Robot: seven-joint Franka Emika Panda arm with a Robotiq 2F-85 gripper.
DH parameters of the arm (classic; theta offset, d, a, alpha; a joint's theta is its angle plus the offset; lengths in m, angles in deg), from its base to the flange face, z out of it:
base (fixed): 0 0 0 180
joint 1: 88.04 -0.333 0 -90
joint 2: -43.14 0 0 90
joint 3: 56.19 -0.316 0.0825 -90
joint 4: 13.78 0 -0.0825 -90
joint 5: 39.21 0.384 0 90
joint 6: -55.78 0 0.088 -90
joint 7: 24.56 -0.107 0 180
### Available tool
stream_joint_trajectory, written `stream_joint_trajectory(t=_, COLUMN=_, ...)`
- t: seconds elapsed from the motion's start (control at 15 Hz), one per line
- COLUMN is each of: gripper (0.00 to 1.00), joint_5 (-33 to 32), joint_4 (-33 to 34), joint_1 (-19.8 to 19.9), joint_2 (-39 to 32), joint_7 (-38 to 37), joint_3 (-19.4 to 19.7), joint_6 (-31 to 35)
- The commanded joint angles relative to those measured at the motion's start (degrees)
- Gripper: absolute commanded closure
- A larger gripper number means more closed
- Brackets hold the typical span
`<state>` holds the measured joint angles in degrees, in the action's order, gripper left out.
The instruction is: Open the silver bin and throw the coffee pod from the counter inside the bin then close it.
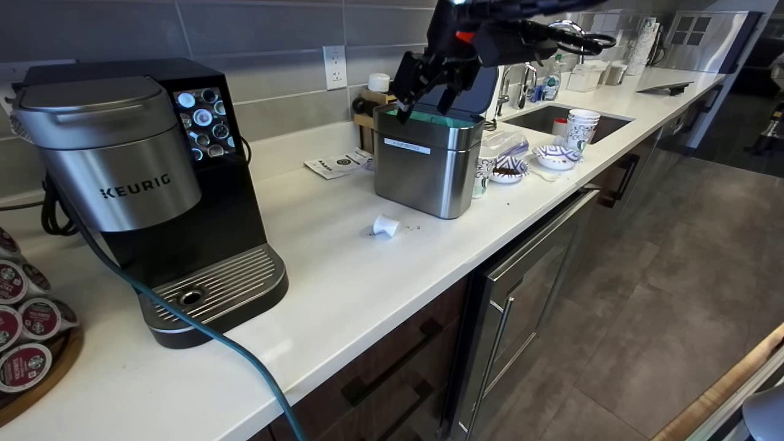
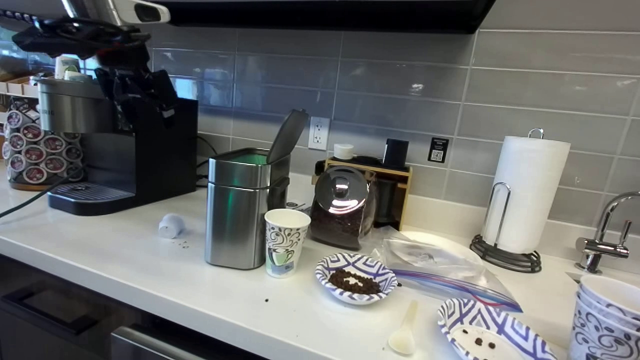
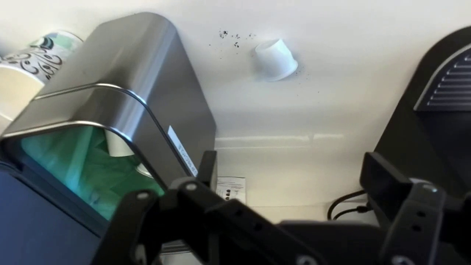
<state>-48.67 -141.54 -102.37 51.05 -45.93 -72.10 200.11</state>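
The silver bin (image 1: 422, 174) stands on the white counter (image 1: 331, 269) with its dark lid (image 2: 289, 135) raised open. A green liner (image 3: 84, 165) with a white item inside shows in the wrist view. The white coffee pod (image 1: 386, 225) lies on its side on the counter beside the bin, between it and the coffee machine. The pod also shows in an exterior view (image 2: 171, 226) and in the wrist view (image 3: 276, 60). My gripper (image 3: 290, 173) is open and empty. It is above the counter, higher than the pod and apart from it, in both exterior views (image 2: 146, 120).
The Keurig machine (image 1: 135, 177) stands on one side of the pod. A paper cup (image 2: 287, 242) stands close against the bin's other side. Beyond are a patterned bowl with dark grounds (image 2: 356, 278), a plastic bag (image 2: 440, 265) and a paper towel roll (image 2: 530, 195). Grounds lie near the pod.
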Motion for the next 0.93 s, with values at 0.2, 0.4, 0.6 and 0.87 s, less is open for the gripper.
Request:
stream_joint_trajectory(t=0.2, gripper=0.00, joint_5=2.29, joint_4=1.90, joint_1=-1.05, joint_2=-9.03, joint_7=21.46, joint_3=-0.01, joint_6=1.71)
stream_joint_trajectory(t=0.4, gripper=0.00, joint_5=2.09, joint_4=3.75, joint_1=-1.24, joint_2=-12.85, joint_7=29.52, joint_3=-0.28, joint_6=0.07)
stream_joint_trajectory(t=0.6, gripper=0.00, joint_5=0.81, joint_4=2.38, joint_1=-1.20, joint_2=-11.88, joint_7=27.23, joint_3=0.01, joint_6=1.20)
stream_joint_trajectory(t=0.87, gripper=0.00, joint_5=0.50, joint_4=4.13, joint_1=-1.20, joint_2=-14.15, joint_7=26.57, joint_3=0.27, joint_6=-0.47)
